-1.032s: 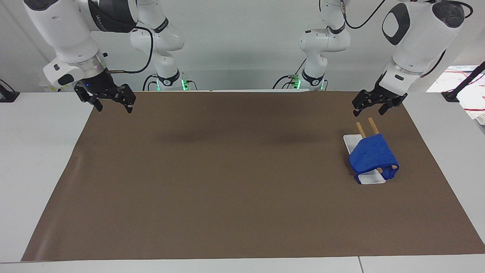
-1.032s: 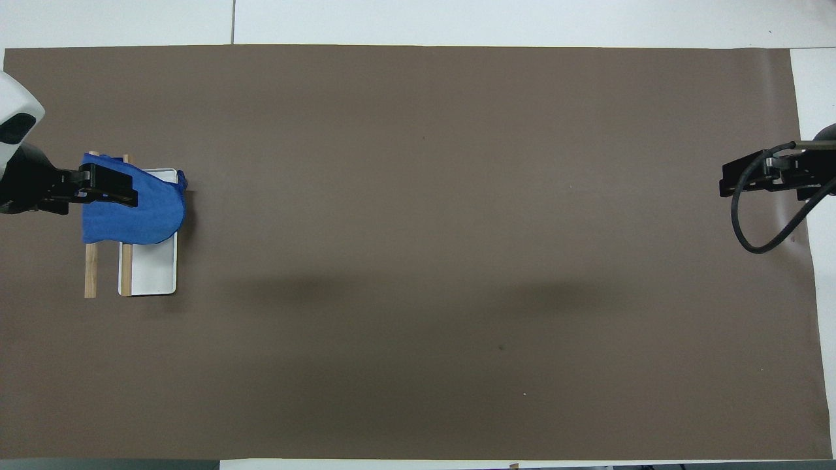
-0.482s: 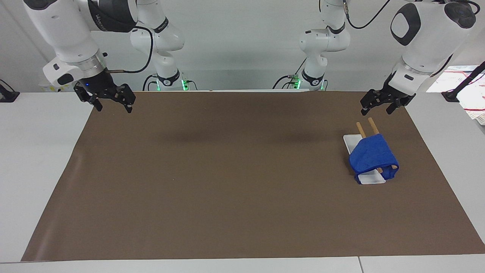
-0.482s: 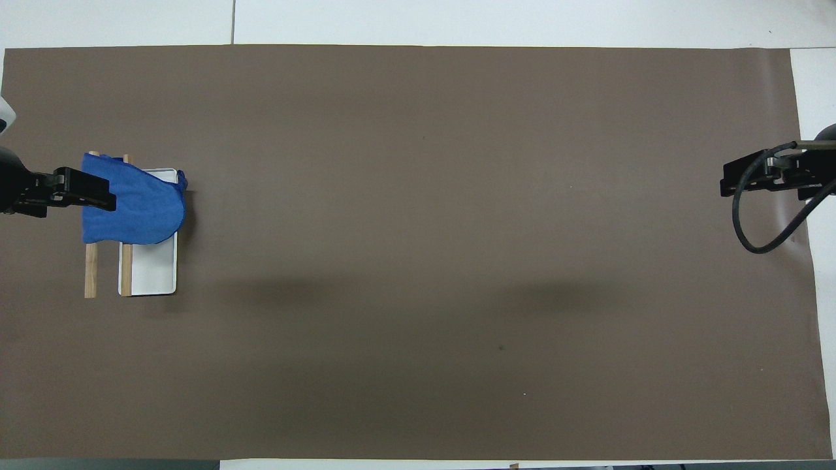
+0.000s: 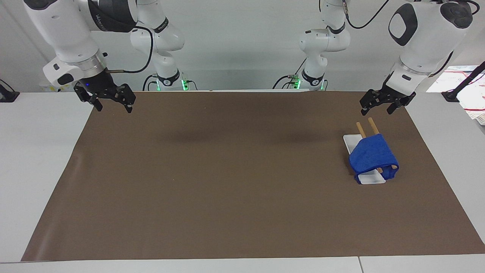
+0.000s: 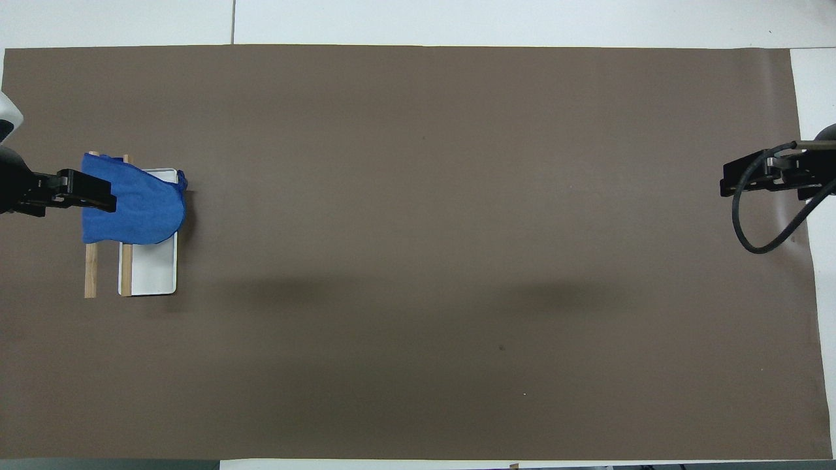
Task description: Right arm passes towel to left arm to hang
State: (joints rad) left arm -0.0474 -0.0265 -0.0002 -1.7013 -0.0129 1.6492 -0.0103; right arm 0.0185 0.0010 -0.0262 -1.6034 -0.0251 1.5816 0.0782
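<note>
The blue towel (image 5: 373,155) hangs draped over the two wooden rods (image 5: 373,126) of a small rack with a white base (image 5: 350,141), at the left arm's end of the table. It also shows in the overhead view (image 6: 134,205). My left gripper (image 5: 376,112) is open and empty, raised in the air over the mat's edge beside the rods' ends, apart from the towel. In the overhead view the left gripper (image 6: 98,192) overlaps the towel's edge. My right gripper (image 5: 114,110) is open and empty; it waits over the mat's side edge at the right arm's end (image 6: 725,186).
A brown mat (image 5: 227,170) covers most of the white table. Papers (image 5: 473,94) and a black stand lie off the mat at the left arm's end. The right arm's black cable (image 6: 744,222) loops above its gripper.
The left gripper has drawn back from over the towel toward the left arm's end of the table. The towel stays on the rods. The right arm has not moved.
</note>
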